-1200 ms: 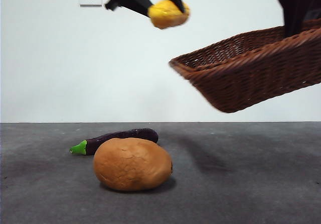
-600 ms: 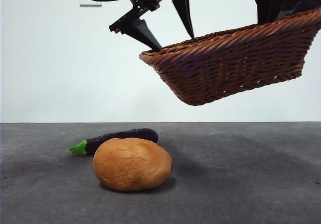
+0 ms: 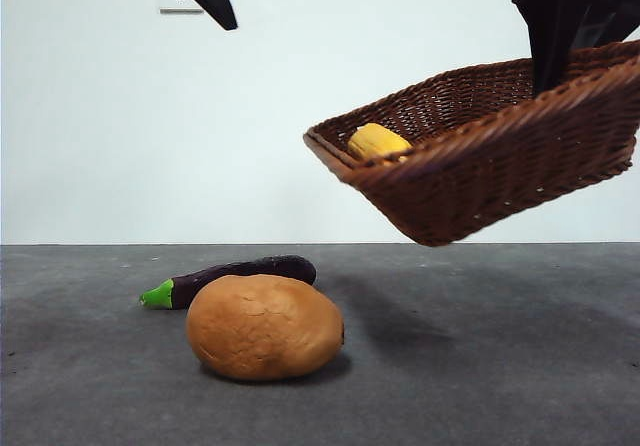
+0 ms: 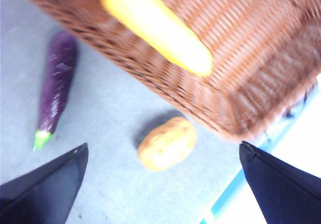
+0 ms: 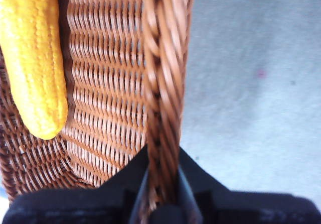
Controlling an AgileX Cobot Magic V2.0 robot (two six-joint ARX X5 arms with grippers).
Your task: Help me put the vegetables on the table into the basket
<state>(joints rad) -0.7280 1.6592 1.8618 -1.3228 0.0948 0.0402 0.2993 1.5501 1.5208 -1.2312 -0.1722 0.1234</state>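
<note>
From the front, we saw the basket (image 3: 480, 166) aloft, yellow piece (image 3: 377, 141) inside, potato (image 3: 264, 327) and eggplant (image 3: 230, 277) on the table (image 3: 500, 366). Left gripper (image 4: 160, 184) gaped empty. Right gripper (image 5: 161, 184) clamped the basket rim (image 5: 163, 83).

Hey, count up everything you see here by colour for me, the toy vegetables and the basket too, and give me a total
Yellow: 1, the yellow piece, lying in the basket
Purple: 1, the eggplant, on the table
Tan-brown: 1, the potato, on the table
Reddish-brown: 1, the basket, held in the air by the right gripper
Total: 4
</note>
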